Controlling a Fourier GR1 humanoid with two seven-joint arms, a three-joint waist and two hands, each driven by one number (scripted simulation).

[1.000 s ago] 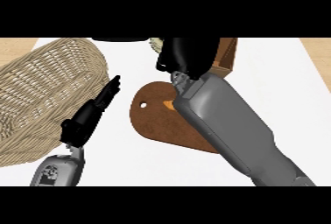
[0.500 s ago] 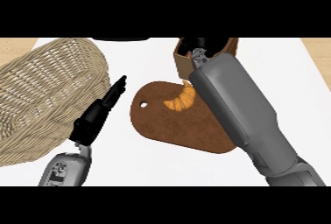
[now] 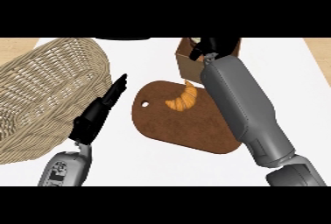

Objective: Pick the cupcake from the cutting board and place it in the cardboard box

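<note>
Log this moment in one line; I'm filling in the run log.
right hand: over cardboard box, grasp unclear | left hand: open by wicker basket | croissant on cutting board

The right hand (image 3: 213, 45) has moved on from above the cutting board (image 3: 184, 118) to over the cardboard box (image 3: 191, 61) at the far edge of the tabletop, its forearm stretched further out. The croissant (image 3: 183, 99) (half hidden a second ago) now lies fully uncovered on the board. The left hand (image 3: 103, 109) has shifted slightly
</note>
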